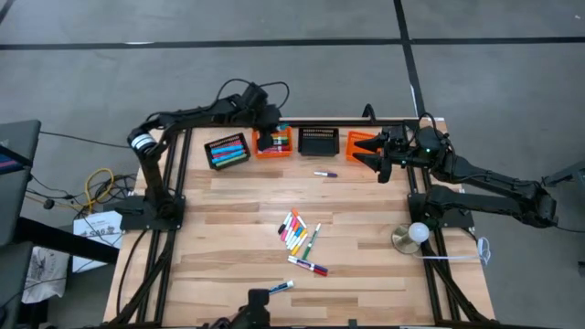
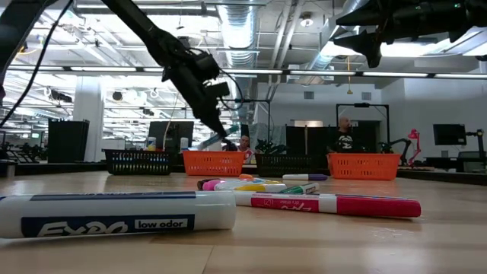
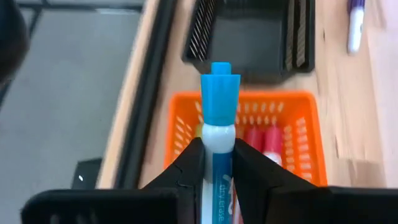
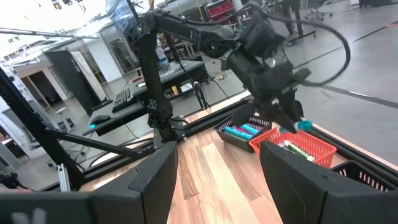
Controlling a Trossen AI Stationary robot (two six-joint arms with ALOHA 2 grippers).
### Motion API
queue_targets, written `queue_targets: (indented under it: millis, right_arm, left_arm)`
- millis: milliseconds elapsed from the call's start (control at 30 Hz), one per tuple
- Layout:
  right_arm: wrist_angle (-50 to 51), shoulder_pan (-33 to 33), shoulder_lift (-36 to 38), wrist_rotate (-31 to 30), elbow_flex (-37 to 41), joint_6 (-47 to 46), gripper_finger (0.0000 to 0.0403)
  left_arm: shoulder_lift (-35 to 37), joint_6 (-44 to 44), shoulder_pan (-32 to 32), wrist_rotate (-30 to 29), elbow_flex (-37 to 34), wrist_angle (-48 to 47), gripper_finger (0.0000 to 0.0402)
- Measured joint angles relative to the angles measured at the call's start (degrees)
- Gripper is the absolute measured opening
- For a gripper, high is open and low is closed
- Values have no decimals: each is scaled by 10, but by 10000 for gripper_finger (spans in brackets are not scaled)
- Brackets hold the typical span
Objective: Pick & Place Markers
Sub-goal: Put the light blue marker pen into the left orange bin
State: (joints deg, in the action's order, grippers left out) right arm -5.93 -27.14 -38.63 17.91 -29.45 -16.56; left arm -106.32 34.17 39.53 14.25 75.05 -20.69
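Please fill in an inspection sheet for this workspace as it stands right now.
Surface: wooden table, four baskets along its far edge.
Job's things: loose markers mid-table; one purple marker nearer the baskets; a blue marker in the left gripper; more markers inside the far-left black basket and the orange basket.
Clutter: small round lamp-like object at the table's right edge.
Grippers: left gripper shut on the blue marker above the orange basket; right gripper open by the far-right orange basket.
Cables: yellow and black wires on the floor, left.
Surroundings: grey floor; a person behind the table in the low view.
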Motion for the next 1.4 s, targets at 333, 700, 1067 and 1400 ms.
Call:
queue_targets:
  millis: [333,700,1067,1400]
  right_arm:
    - [0,0,0,0,0,0,218]
    - [0,1,0,0,0,0,218]
    - [0,1,0,0,0,0,218]
    - [0,1,0,0,0,0,218]
  left_arm:
    - [-17,20,-21,-8,1,-30,60]
    - [-42,16,-21,-23,1,-65,60]
    - [-43,12,-21,-22,0,-68,60]
    - [-43,11,-21,-22,-10,-70,61]
